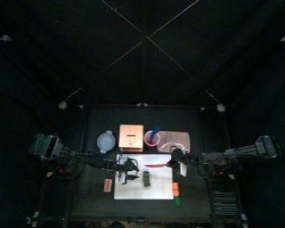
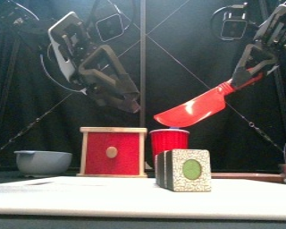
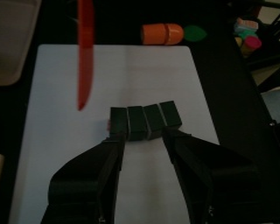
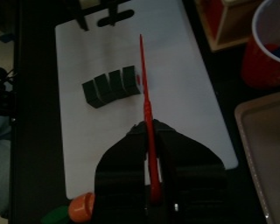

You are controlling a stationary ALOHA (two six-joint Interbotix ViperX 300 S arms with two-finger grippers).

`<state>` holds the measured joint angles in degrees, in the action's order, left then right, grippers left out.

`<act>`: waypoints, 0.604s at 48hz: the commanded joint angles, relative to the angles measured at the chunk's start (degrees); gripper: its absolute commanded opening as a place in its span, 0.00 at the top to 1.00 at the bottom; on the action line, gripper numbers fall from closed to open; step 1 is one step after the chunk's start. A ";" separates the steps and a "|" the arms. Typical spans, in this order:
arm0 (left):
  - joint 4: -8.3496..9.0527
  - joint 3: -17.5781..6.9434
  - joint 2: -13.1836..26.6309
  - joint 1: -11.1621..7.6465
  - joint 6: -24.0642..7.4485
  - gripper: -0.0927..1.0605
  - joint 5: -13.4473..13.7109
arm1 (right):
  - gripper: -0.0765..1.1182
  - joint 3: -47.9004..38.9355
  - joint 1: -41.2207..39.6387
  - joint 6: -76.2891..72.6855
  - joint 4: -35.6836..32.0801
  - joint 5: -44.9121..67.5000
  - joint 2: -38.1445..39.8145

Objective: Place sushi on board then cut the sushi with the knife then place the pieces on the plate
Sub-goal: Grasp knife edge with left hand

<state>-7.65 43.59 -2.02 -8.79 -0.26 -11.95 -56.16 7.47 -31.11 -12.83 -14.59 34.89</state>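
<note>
Right claw [image 2: 246,79] clamps the red knife [image 2: 199,106]. I'd align it over a seam in the sushi roll [image 2: 185,170], lower centre, then press straight down.

- Left gripper [image 3: 143,143]: two jaws spread apart, tips raised in the air; not touching the roll.
- Sushi roll [image 3: 143,121]: dark blocks side by side, lying on the board.
- White cutting board [image 3: 206,87]: flat on the black tabletop [image 3: 241,87].
- Red knife [image 3: 84,52]: blade over the board, apart from the roll.
- Orange toy [image 3: 164,33]: past the board's right edge, with a green toy [image 3: 198,33] just beside it.
</note>
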 commanded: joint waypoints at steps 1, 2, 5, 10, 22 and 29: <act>2.55 -0.26 -1.14 1.93 -0.09 0.24 -0.97 | 0.60 0.79 0.53 0.00 -0.97 2.72 -0.62; 2.99 -0.35 -0.97 2.20 -0.09 0.24 -1.05 | 0.60 0.79 0.53 -0.09 -1.23 3.16 -0.79; 4.48 -0.70 -0.53 2.90 -0.09 0.24 -1.05 | 0.60 1.05 0.53 0.00 -1.67 4.31 -1.58; 5.98 -1.32 0.26 4.31 0.09 0.24 -1.05 | 0.60 1.49 0.53 0.00 -2.11 5.71 -3.08; 6.68 -3.08 1.32 5.01 -0.18 0.24 -1.05 | 0.60 3.43 0.53 0.18 -3.43 5.89 -5.89; 6.86 -3.43 2.20 4.83 -0.09 0.24 -1.05 | 0.60 4.39 0.44 0.09 -4.31 5.98 -6.86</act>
<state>-0.97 41.57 0.44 -3.87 -0.35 -12.48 -53.44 7.82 -31.03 -16.88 -9.14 27.86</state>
